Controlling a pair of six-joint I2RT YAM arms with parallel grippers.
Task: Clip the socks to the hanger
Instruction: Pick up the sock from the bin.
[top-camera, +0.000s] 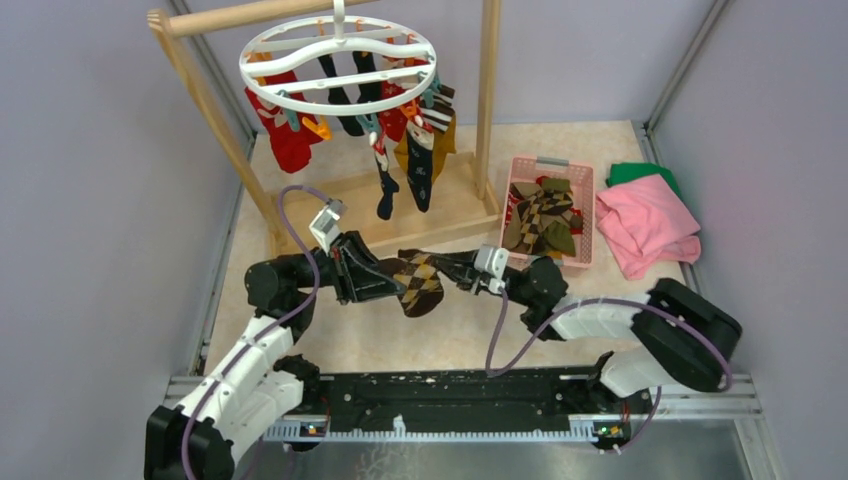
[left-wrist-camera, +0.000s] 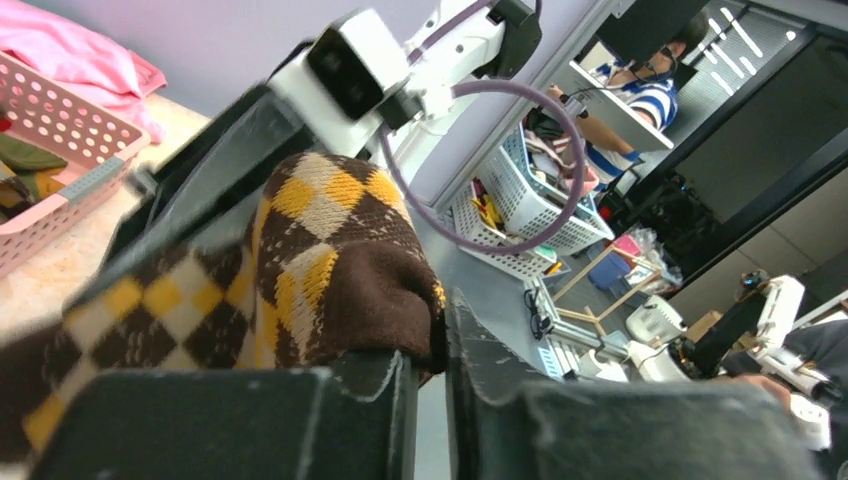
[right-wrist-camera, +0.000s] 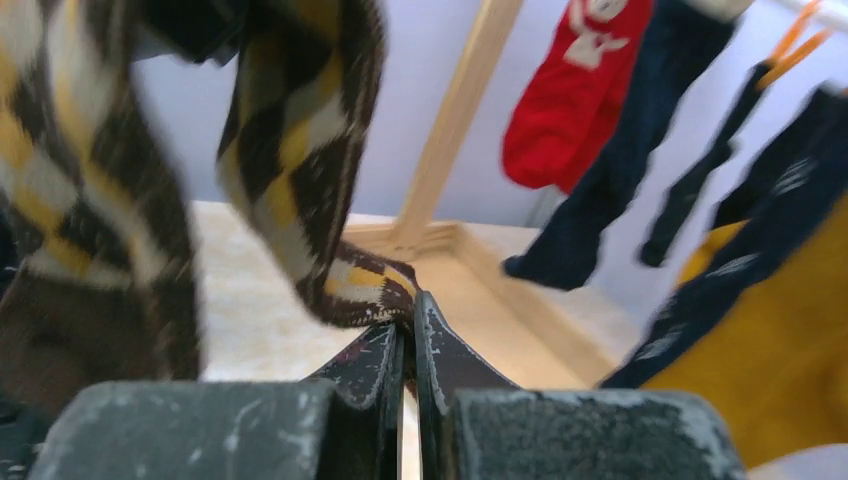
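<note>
A brown argyle sock (top-camera: 420, 283) hangs between my two grippers above the table, in front of the rack. My left gripper (top-camera: 384, 276) is shut on its brown end (left-wrist-camera: 385, 300). My right gripper (top-camera: 452, 270) is shut on its other edge (right-wrist-camera: 365, 290). The white round hanger (top-camera: 338, 60) hangs from the wooden rack at the back, with several socks (top-camera: 400, 150) clipped on: red, black, navy and mustard. In the right wrist view a red sock (right-wrist-camera: 575, 90) and navy socks (right-wrist-camera: 620, 170) hang ahead.
A pink basket (top-camera: 585, 215) holds more argyle socks (top-camera: 545, 215) at the right. A pink cloth (top-camera: 645, 225) lies over a green cloth (top-camera: 640, 172) beyond it. The wooden rack frame (top-camera: 487, 100) and its base (top-camera: 340, 200) stand behind the grippers.
</note>
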